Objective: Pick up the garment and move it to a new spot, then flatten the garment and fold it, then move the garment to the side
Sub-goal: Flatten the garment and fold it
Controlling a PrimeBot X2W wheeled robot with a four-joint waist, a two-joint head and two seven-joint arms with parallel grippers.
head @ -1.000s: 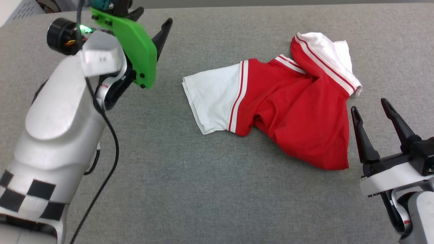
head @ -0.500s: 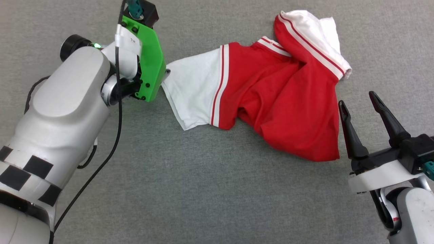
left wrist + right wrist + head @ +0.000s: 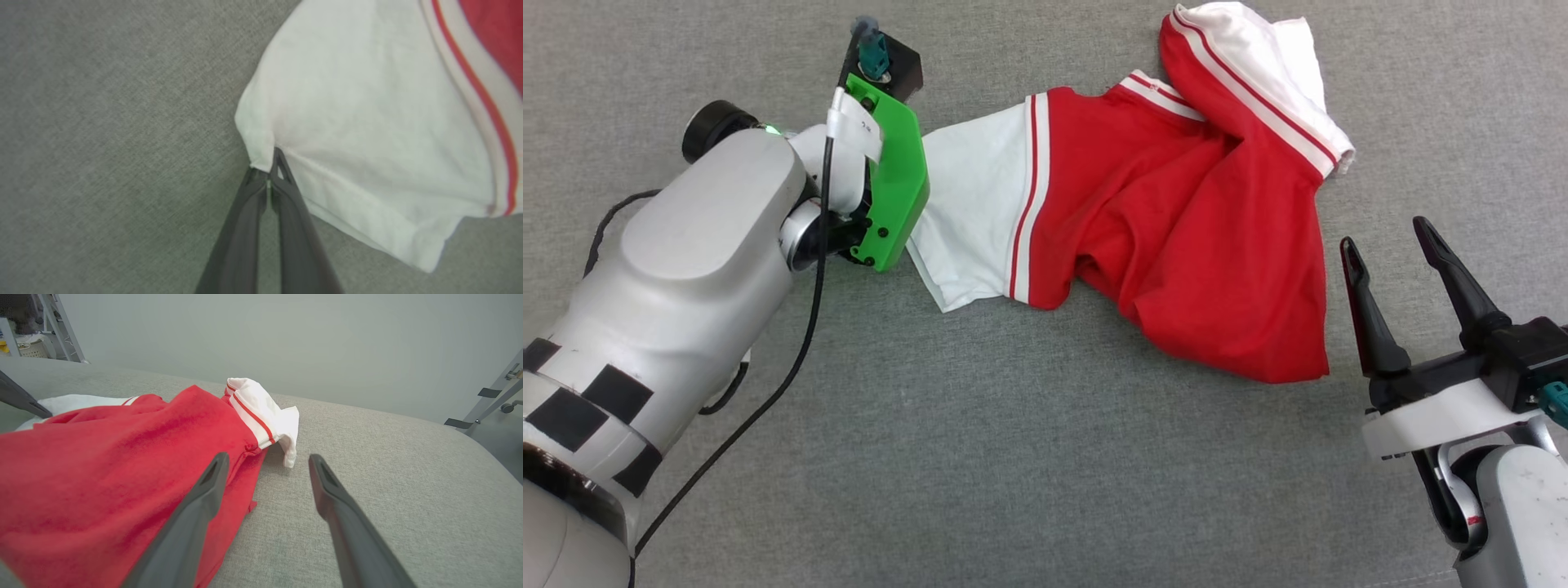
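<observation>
Moved: left tool now clenched on garment sleeve edge; right tool spread, empty, beside hem.

Grey cloth tabletop, pale wall, metal stand

The garment lies rumpled across the upper middle and upper right of the frame on the grey cloth-covered bench. Its red body is bunched in folds, with one white sleeve stretched toward the left and the other flopped over at the top edge. The left arm's green plate overlaps the left sleeve's edge and hides what lies beneath it. At lower right the right gripper stands with fingers spread, just beside the red hem.
</observation>
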